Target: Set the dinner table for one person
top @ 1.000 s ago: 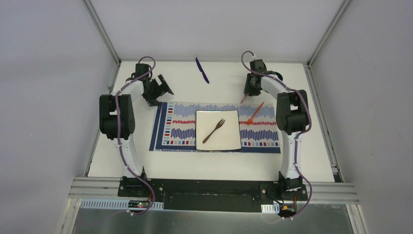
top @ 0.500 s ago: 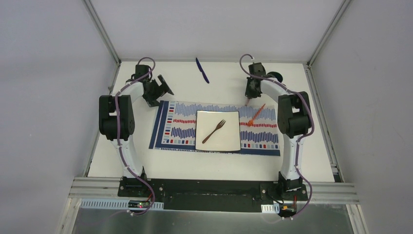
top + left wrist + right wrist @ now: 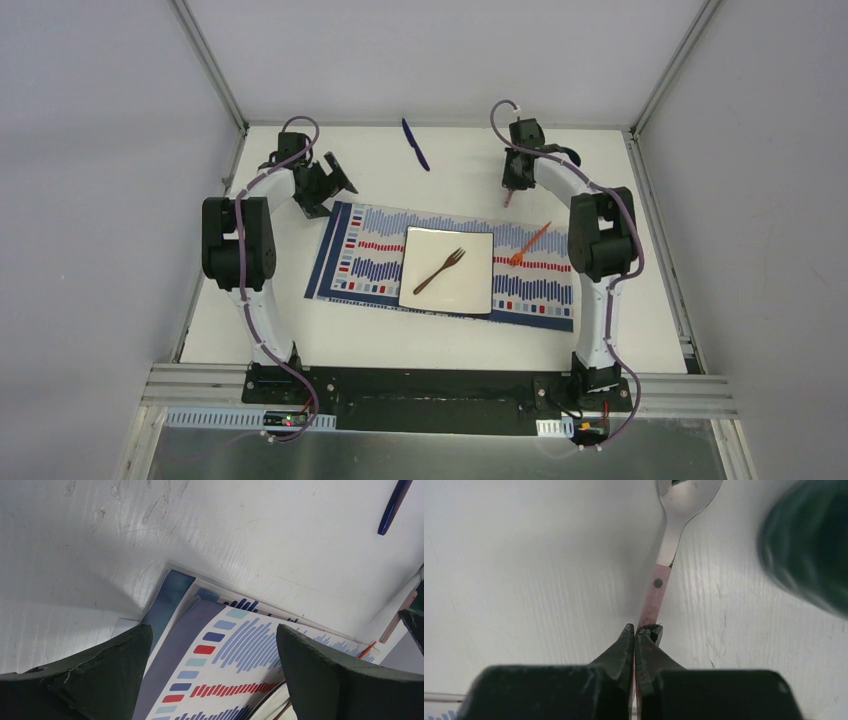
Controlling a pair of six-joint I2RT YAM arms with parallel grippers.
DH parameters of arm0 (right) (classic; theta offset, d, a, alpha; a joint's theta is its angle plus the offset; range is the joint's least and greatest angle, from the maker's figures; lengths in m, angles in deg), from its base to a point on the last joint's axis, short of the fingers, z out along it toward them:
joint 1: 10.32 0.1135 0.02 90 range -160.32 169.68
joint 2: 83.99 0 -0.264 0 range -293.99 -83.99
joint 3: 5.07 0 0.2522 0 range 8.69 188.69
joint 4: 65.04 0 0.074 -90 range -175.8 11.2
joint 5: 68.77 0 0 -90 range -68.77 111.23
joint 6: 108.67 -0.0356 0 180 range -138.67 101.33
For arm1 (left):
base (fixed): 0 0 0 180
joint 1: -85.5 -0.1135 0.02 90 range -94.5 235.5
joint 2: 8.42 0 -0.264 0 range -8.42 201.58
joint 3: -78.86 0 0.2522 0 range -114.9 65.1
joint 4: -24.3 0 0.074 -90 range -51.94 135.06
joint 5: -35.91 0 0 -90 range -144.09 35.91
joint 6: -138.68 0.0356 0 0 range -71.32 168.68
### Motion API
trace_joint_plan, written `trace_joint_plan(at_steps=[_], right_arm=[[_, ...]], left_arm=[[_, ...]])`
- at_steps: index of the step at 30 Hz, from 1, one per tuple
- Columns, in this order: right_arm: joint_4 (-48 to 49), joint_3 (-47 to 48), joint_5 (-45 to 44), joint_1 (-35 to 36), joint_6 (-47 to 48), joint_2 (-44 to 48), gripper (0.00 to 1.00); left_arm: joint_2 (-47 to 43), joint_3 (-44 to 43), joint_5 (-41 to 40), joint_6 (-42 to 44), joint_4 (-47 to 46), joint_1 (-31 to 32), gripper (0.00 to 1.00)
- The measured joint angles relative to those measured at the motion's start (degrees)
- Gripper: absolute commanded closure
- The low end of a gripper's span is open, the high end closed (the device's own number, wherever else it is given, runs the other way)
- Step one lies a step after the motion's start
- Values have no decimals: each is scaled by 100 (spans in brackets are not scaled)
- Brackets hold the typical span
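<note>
The right fingers (image 3: 624, 645) clamp the spoon (image 3: 658, 587) by its pink handle end, its long axis running straight ahead of them, bowl farthest, at the white worktop's (image 3: 524, 555) far right behind the placemat (image 3: 360, 260), while the left fingers (image 3: 100, 670) gape well apart.

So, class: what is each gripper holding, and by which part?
The right gripper pinches the spoon by its pink handle; the left gripper is open, holding nothing.

The left arm (image 3: 262, 320) and right arm (image 3: 597, 320) share white links and black joint housings. A purple cable (image 3: 303, 123) runs along each to a black base (image 3: 270, 380). The left tool (image 3: 212, 632) and right tool (image 3: 636, 630) have dark wedge-shaped fingers (image 3: 90, 675).
</note>
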Motion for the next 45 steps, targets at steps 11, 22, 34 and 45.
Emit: trace_joint_plan(at_steps=[11, 22, 34, 45], right_arm=[[184, 273, 13, 15, 59, -448, 100], [83, -1021, -133, 31, 74, 955, 100], [140, -1019, -205, 39, 83, 1040, 100], [92, -1274, -216, 63, 61, 1064, 75]], left_arm=[[-7, -2, 0, 2, 7, -2, 1], [-7, -2, -20, 0, 7, 66, 1], [-7, -2, -31, 0, 24, 323, 1], [-9, -2, -42, 0, 42, 323, 1]])
